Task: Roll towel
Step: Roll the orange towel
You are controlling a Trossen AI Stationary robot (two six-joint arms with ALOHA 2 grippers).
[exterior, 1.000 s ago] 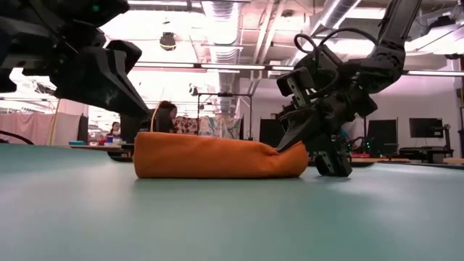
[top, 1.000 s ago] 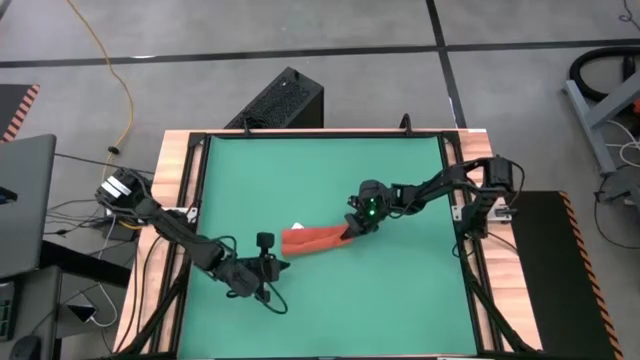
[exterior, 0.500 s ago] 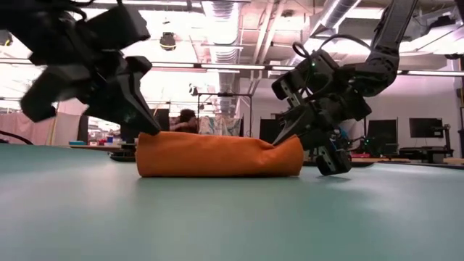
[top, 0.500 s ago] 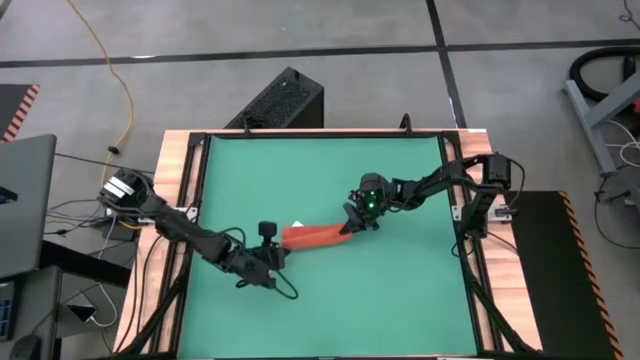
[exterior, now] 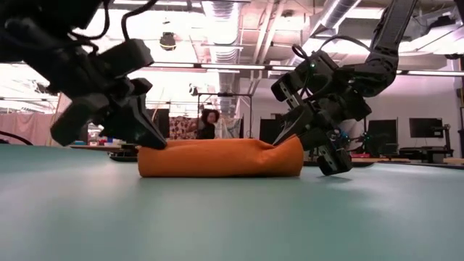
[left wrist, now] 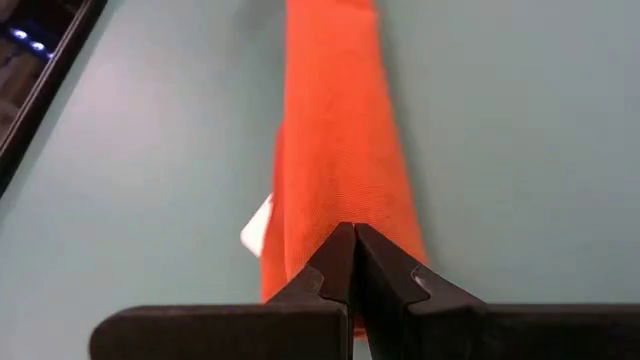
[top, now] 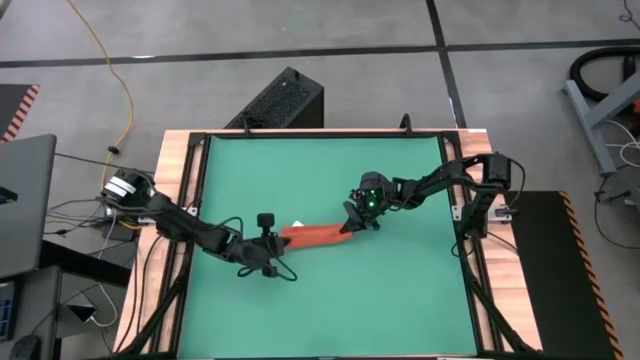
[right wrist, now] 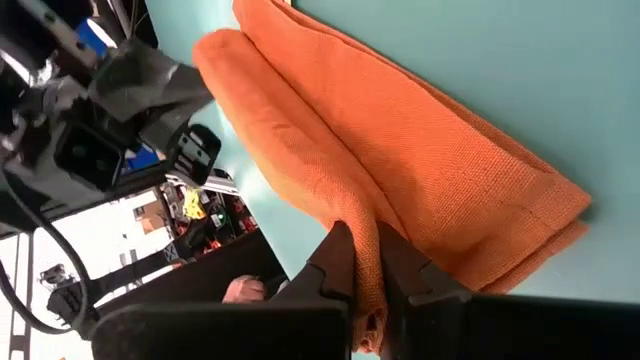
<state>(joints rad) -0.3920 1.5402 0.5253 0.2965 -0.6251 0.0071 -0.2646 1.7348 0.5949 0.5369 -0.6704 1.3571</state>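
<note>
From above, the towel (top: pixel 315 236) lies near the middle of the green counter (top: pixel 400 310) as a long narrow band, its long axis running across the counter from one arm to the other. The left gripper (top: pixel 272 252) sits at the towel's left end and the right gripper (top: pixel 350 226) at its right end, so each arm is at one end of the band.

At counter height, the towel (exterior: pixel 221 159) shows as a low, thick fold lying flat. The left gripper (exterior: pixel 152 141) touches its upper edge at one end. The right gripper (exterior: pixel 286 138) pinches the upper layer at the other end, lifting that corner a little.

From the left wrist, the fingers (left wrist: pixel 335 268) are pressed fully together with their tips resting on the near end of the towel (left wrist: pixel 335 140), holding no cloth; the band stretches straight away from them, a white tag (left wrist: pixel 258 226) showing at one edge.

From the right wrist, the fingers (right wrist: pixel 340 265) are nearly closed on a fold of the towel (right wrist: pixel 400 170), which runs away towards the other arm. The roll likely has to proceed along this long axis.
</note>
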